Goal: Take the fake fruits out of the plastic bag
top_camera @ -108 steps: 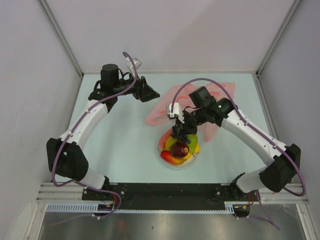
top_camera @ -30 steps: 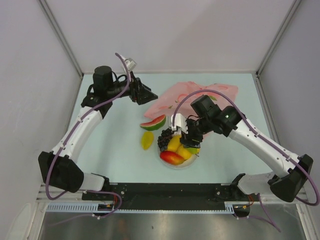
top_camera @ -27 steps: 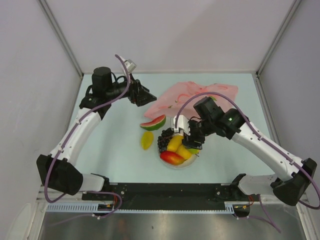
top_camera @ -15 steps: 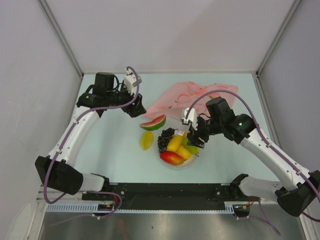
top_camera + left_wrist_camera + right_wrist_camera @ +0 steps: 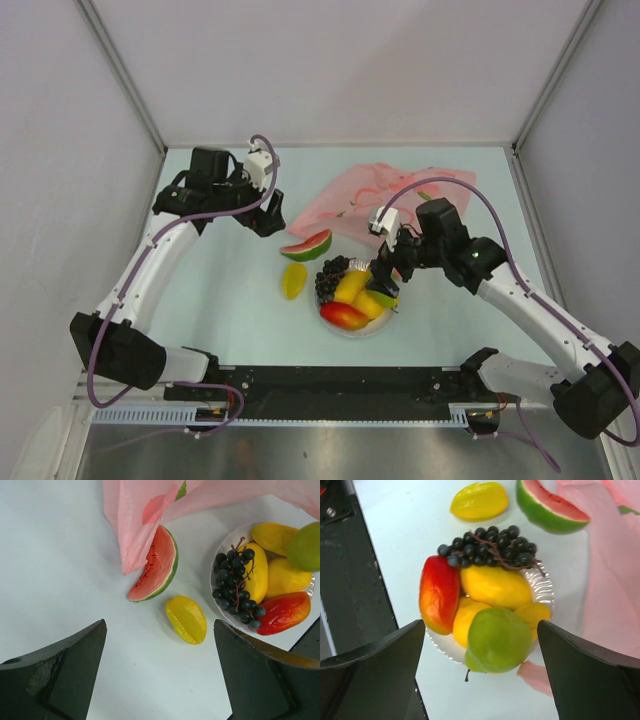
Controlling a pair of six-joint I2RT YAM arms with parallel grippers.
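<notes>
The pink plastic bag [image 5: 385, 190] lies crumpled at the back, with a green bit [image 5: 182, 490] showing at its fold. Outside it, a watermelon slice [image 5: 307, 245] and a yellow fruit [image 5: 293, 280] lie on the table. A white plate [image 5: 362, 333] holds grapes [image 5: 490, 545], yellow ovals [image 5: 495, 586], a red-orange mango [image 5: 439, 594] and a green pear [image 5: 497, 639]. My right gripper [image 5: 481, 625] hangs open over the pear, its fingers not touching it. Left of the bag, my left gripper [image 5: 159, 630] is open and empty above bare table by the yellow fruit [image 5: 186, 619].
The black rail at the table's near edge [image 5: 350, 605] runs close to the plate. Grey walls enclose the table on three sides. The bag's edge [image 5: 140, 510] lies just behind the watermelon slice.
My right gripper opened wide over the green pear. My left gripper drew back from the bag, turned downward and opened wider.
</notes>
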